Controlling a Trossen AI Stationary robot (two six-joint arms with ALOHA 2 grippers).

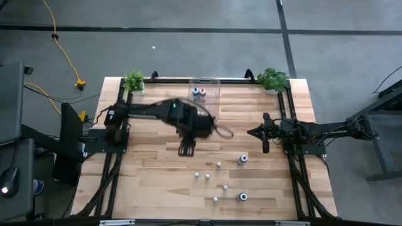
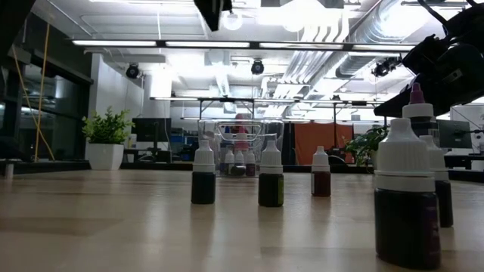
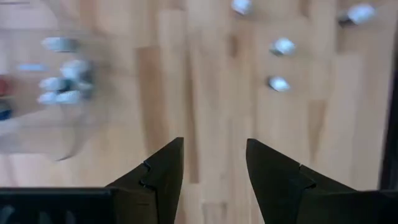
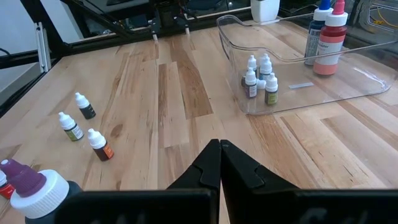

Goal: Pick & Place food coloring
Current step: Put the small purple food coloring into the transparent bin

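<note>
From above, the left gripper (image 1: 186,149) hangs over the middle of the table (image 1: 144,182), jaws spread and holding nothing. The right gripper (image 1: 264,148) waits near the right edge. A clear bin (image 1: 205,88) sits at the far edge with a few bottles inside. More small bottles (image 1: 218,164) stand scattered over the near middle of the table.

At table height, three dark bottles (image 2: 271,181) with white caps stand in a loose row, a larger one (image 2: 406,198) close to the camera, and the bin (image 2: 240,147) behind them.

The left wrist view shows that arm's fingers (image 3: 165,171) apart over bare wood, with blurred white caps (image 3: 283,46) beyond, probably the loose bottles.

The right wrist view shows its fingers (image 4: 236,168) pressed together, three bottles (image 4: 84,106) standing upright on the wood, and the bin (image 4: 348,84) holding several upright small bottles (image 4: 259,78) plus a red one (image 4: 329,42).
</note>
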